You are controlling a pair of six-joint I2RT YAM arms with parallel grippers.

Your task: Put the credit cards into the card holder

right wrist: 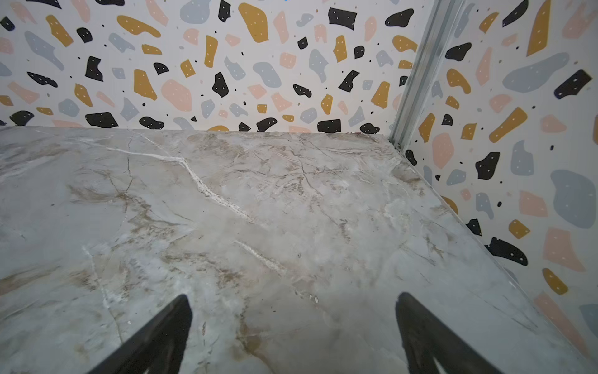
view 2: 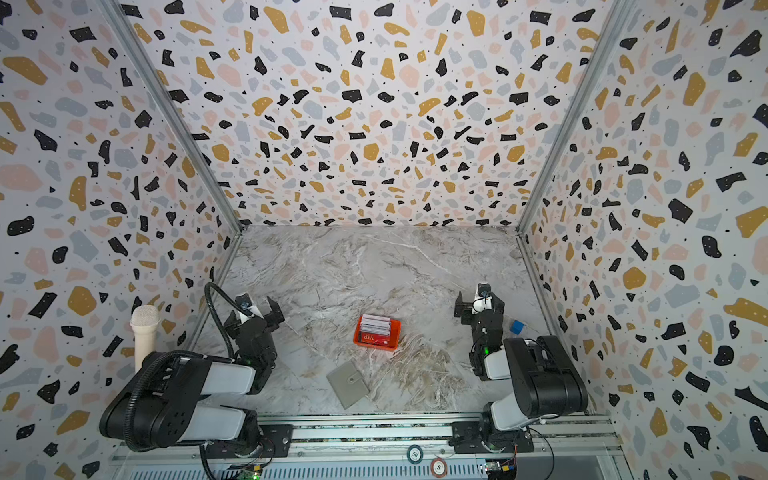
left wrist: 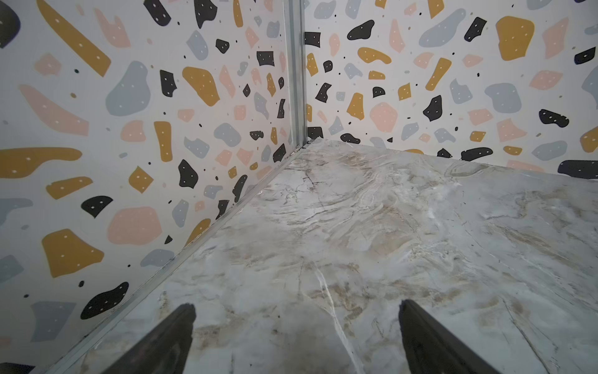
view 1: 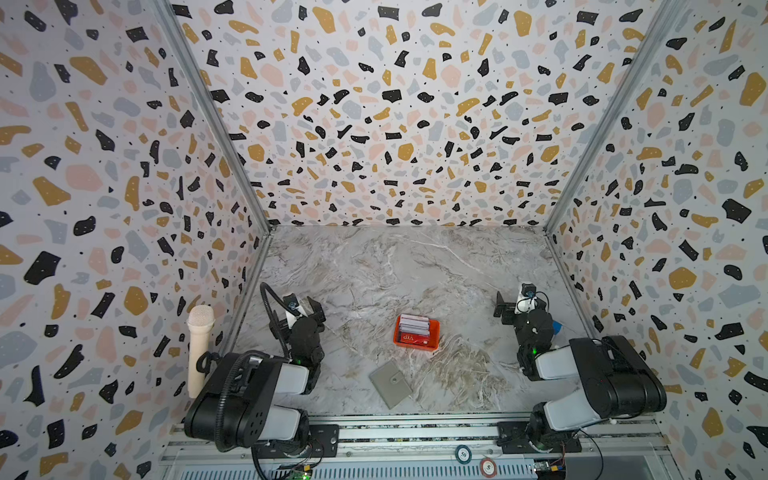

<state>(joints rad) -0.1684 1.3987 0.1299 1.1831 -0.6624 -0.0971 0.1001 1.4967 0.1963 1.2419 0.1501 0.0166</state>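
- In a top view, the credit cards [view 1: 413, 327] are seen stacked inside the orange tray [view 1: 436, 333]. The whitish ones sit towards the back and the red "VIP" card [view 1: 411, 340] lies at the near end.
- The card holder [view 1: 390, 383] is found shut and flat on the marble worktop [view 1: 374, 270]. It lies in front of the tray, slightly to its left, and clearly apart from it.
- The left gripper [view 1: 304, 306] is held well to the left of the tray and the right gripper [view 1: 519, 309] well to its right. Nothing is touched by either.
- In a top view, the credit cards [view 2: 376, 326] are shown in the tray [view 2: 397, 330]. The card holder [view 2: 348, 383] is laid in front of it with the snap tab facing up.
- A small blue object [view 2: 517, 327] is spotted right of the tray, beyond the right gripper [view 2: 478, 307]. The left gripper [view 2: 255, 311] is poised on the tray's opposite side.
- In the left wrist view, the fingers [left wrist: 174, 336] of the left gripper [left wrist: 296, 323] are seen spread wide. Only bare worktop [left wrist: 356, 210] is framed between them and nothing is gripped.
- In the right wrist view, the fingers [right wrist: 168, 333] of the right gripper [right wrist: 293, 317] are likewise spread wide over the worktop [right wrist: 291, 210]. Nothing is held.
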